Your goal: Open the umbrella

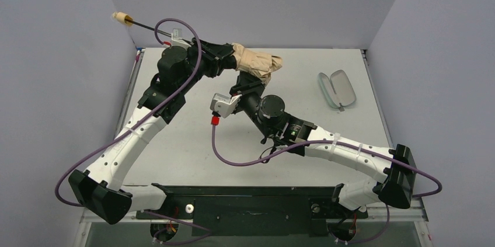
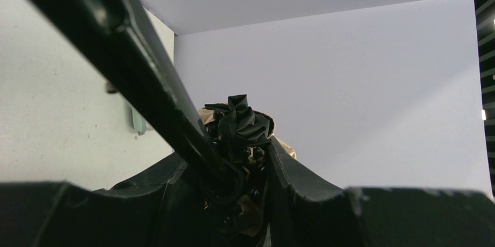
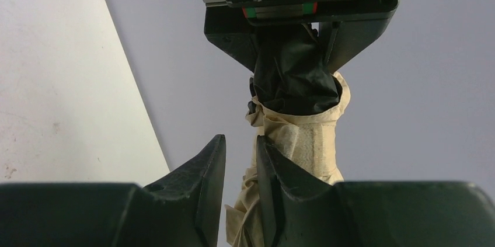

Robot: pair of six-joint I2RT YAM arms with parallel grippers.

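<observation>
Between left gripper (image 1: pixel 229 55) fingers: umbrella (image 1: pixel 260 63), clamped at bunched canopy, held off table (image 1: pixel 303 92). Canopy was folded, strap (image 3: pixel 315 142) wrapped round it. Shaft (image 1: pixel 149 26) ran behind fingers to knob (image 1: pixel 121 18). Right gripper (image 3: pixel 240 139) fingers were narrow, beige cloth seen between them, tips just beside strap. Judged early: unwrapping and spreading remained.

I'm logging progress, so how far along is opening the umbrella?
Done: the left gripper clamps the umbrella up off the table, handle knob sticking out behind. In hand: the right gripper sits beside the folded bundle near its strap, grip unclear. Left: the umbrella is still bundled, so freeing and opening it remain.
</observation>
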